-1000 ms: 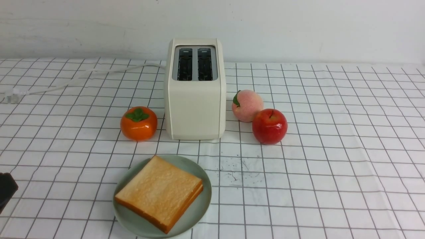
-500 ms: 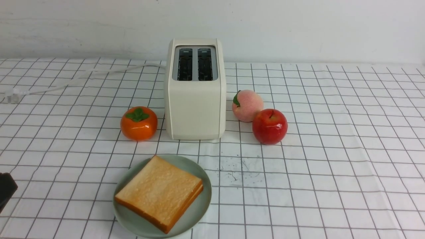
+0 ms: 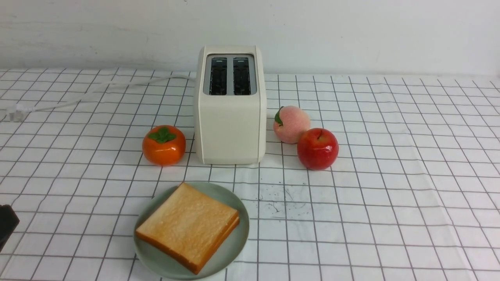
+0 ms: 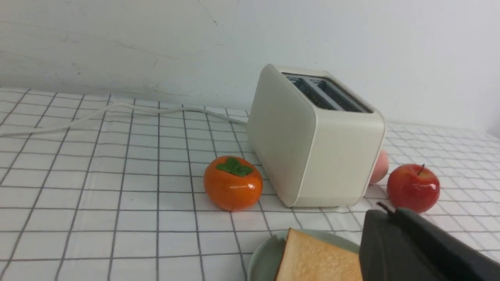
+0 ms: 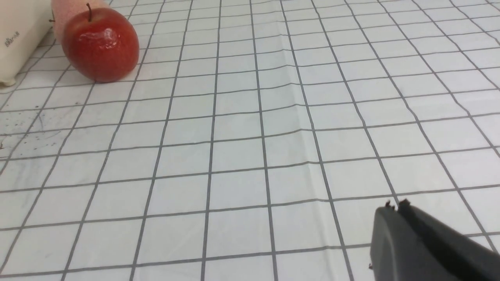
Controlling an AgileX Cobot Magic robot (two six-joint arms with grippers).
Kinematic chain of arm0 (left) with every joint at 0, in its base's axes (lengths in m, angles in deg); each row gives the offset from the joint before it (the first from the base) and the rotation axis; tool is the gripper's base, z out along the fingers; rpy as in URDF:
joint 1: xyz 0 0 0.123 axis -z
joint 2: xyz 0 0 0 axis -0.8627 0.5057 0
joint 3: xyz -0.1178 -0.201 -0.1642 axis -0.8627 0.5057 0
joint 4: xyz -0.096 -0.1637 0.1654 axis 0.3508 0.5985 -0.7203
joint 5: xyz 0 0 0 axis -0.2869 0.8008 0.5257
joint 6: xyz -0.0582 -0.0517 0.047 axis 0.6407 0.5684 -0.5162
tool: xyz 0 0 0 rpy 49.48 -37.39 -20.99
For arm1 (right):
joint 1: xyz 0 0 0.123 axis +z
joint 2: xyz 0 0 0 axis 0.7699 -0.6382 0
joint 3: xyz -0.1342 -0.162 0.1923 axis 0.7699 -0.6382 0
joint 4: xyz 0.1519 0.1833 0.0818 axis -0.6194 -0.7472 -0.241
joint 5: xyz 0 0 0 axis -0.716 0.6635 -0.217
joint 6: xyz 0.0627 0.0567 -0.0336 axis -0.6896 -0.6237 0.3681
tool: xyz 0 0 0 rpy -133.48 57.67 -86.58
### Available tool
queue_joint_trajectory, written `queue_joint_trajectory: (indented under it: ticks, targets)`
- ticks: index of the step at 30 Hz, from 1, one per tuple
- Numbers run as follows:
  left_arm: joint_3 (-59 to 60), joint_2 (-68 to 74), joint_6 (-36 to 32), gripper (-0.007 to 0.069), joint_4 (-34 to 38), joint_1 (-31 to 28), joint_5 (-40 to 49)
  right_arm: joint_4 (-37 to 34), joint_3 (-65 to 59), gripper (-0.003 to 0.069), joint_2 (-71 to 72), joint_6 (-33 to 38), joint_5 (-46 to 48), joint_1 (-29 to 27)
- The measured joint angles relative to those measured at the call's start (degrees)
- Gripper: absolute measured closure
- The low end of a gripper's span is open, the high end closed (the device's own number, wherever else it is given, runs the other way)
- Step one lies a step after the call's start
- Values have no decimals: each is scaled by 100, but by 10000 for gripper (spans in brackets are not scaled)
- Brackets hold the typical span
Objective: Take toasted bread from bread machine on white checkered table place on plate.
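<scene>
Left tool (image 4: 390,212) edged lower at table edge, tips pressed together; right tool (image 5: 395,204) still, likewise shut.

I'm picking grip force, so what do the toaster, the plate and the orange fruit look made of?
The toaster: seemingly cream plastic, a smooth satin shell without metallic shine. The plate: matte mint-green, ceramic or melamine; the look leaves that open. The orange fruit: probably a hard glossy replica, given its sharp highlights and moulded-looking green leaf.

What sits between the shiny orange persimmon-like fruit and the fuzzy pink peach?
The boxy cream-white toaster stands between the orange fruit and the pink peach, clearest in the front view. In the left wrist view it hides most of the peach.
</scene>
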Motion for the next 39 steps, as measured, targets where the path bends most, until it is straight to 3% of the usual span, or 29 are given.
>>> queue_joint_trajectory:
  ticks: [7, 12, 39]
  targets:
    - [1218, -837, 1146, 638, -1060, -237, -152, 0, 0, 657, 0, 0, 0, 0]
    - [1498, -1234, 1699, 638, -1441, -630, 1102, -2, 0, 654, 0, 0, 5, 0]
    - [1506, -1239, 1783, 638, -1482, -630, 1288, -2, 0, 637, 0, 0, 5, 0]
